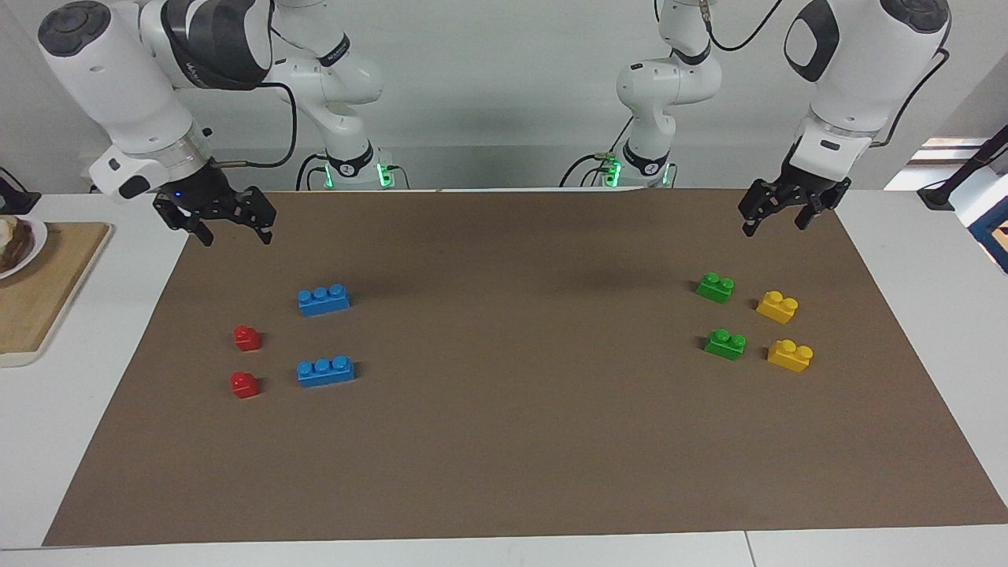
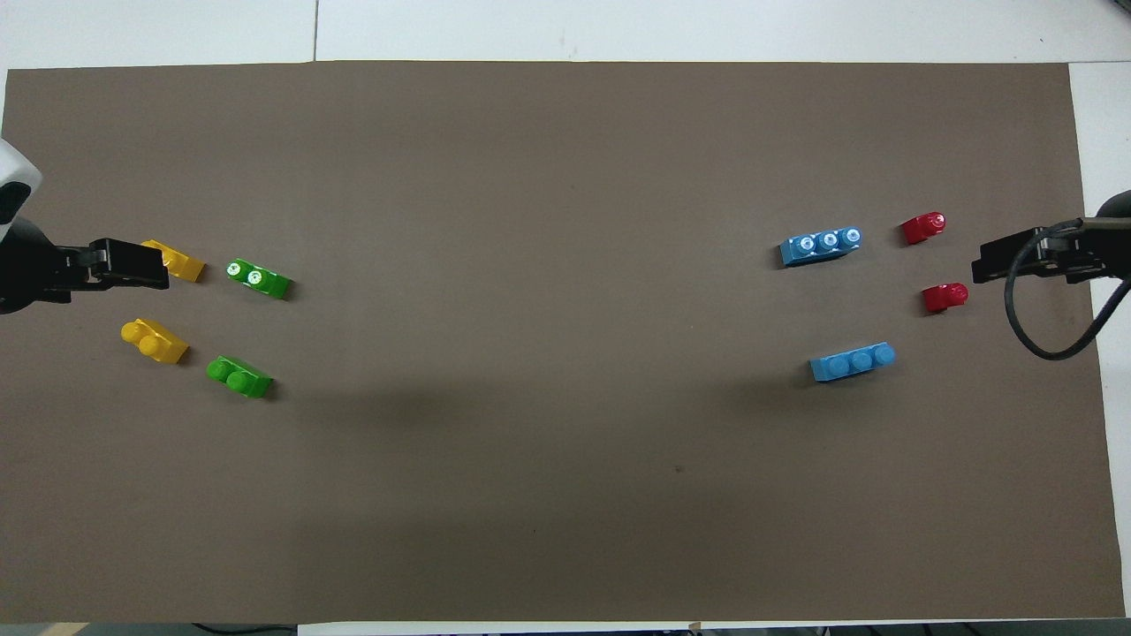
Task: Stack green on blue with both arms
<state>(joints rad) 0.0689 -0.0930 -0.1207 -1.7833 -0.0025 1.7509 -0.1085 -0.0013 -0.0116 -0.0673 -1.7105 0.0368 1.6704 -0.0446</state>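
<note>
Hovering: left gripper [image 1: 775, 216], open, overlaps a yellow brick [image 2: 181, 262] from overhead | right gripper [image 1: 234, 224] open, raised | green [image 1: 715, 287], blue [image 1: 324, 299] unstacked.

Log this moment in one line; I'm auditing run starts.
stage: not started | left gripper: open, raised above mat | right gripper: open, raised above mat | green plastic two-stud bricks: untouched | blue plastic three-stud bricks: untouched

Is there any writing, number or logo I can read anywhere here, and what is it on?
"2": round badge at the left arm's base.
Right arm's matching badge: too small to read.
Lettering on the right arm's dark cover: blurred, unreadable.
Bricks, mat: none.
</note>
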